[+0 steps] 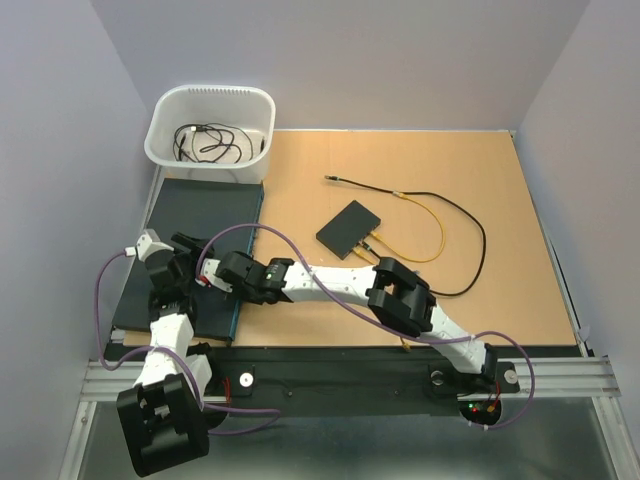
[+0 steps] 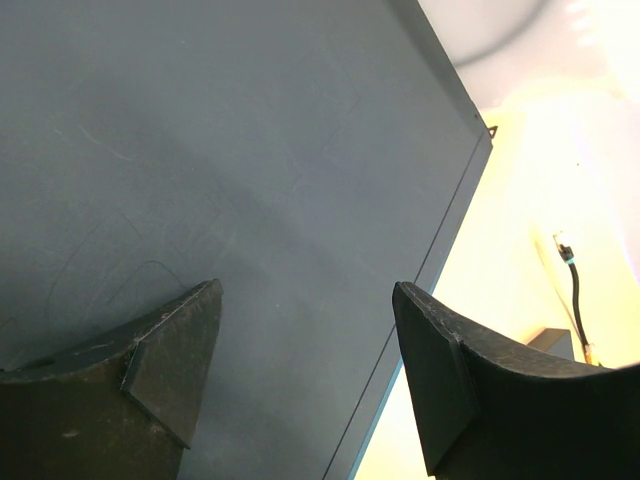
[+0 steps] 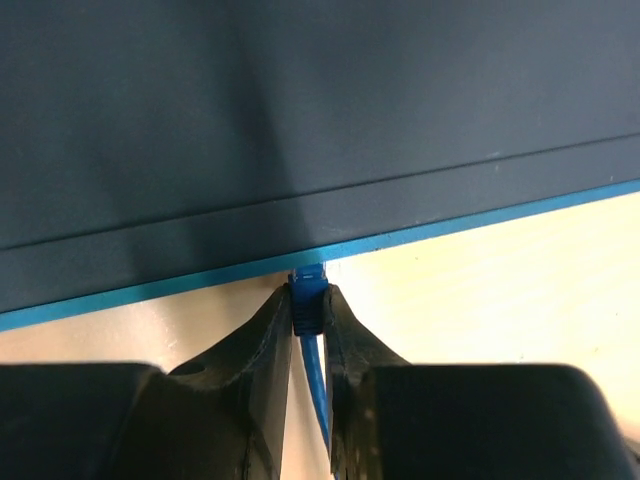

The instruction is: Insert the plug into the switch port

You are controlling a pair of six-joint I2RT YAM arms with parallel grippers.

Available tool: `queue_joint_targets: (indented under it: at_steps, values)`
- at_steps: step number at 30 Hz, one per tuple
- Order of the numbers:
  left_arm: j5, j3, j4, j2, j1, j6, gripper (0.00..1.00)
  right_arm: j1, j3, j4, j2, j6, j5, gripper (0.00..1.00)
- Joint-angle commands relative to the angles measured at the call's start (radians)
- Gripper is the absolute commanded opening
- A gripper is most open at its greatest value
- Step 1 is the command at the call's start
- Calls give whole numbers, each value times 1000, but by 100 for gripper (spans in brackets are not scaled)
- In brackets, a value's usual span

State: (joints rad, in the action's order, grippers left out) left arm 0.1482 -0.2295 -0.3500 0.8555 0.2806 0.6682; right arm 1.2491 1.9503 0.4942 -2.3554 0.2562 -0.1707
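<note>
Right wrist view gives the closest look. The right end effector (image 3: pixel 308 292) is drawn narrow, its two fingers pinching a small blue plug (image 3: pixel 307 306) by its flat sides. The plug lies straight along the fingers with its nose forward and its long axis pointing away from the wrist. Its thin blue cable (image 3: pixel 316 385) trails back through the gap between the fingers. Directly ahead of the nose, touching or all but touching, is the blue-rimmed edge of a broad dark slab (image 3: pixel 300 120). Tan tabletop (image 3: pixel 500 290) shows on either side.

I'd judge the plug to be light, hard plastic, and the cable limp and likely to tug it sideways. The hold belongs on the body just behind the nose, leaving the front free to enter a socket, much as it is gripped here.

From the top external view, a small black box (image 1: pixel 348 230) sits well apart, back behind the end effector and further from the arm bases. A yellow cable (image 1: pixel 425 208) meets its near edge, but single ports are too small to tell. The plug is not aimed at it. The left end effector (image 2: pixel 307 290) hangs over the same slab, spread wide and empty.
</note>
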Motion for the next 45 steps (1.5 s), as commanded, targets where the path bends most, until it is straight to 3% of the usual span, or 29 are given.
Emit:
queue_joint_targets:
  at_steps: [1, 14, 27, 30, 36, 41, 44, 45]
  values:
    - [36, 7, -44, 1, -8, -21, 80, 47, 9, -164, 79, 58, 193, 1]
    - [51, 7, -50, 5, -8, -27, 80, -30, 65, -194, 41, 45, 367, 0]
    - [57, 9, -55, 8, -8, -28, 80, -103, 114, -249, -18, 48, 389, 0]
    - [57, 7, -53, 8, -8, -28, 80, -108, 79, -318, 8, 23, 385, 0]
    - [57, 7, -55, 8, -9, -27, 80, -108, -151, -679, 102, -64, 355, 0]
    - [60, 7, -55, 8, -9, -28, 80, -106, -202, -717, 127, -81, 292, 1]
    - [60, 9, -53, 7, -9, -28, 80, -106, -246, -715, 154, -75, 217, 20]
    - [59, 7, -53, 8, -9, -28, 80, -106, -281, -715, 162, -74, 200, 37]
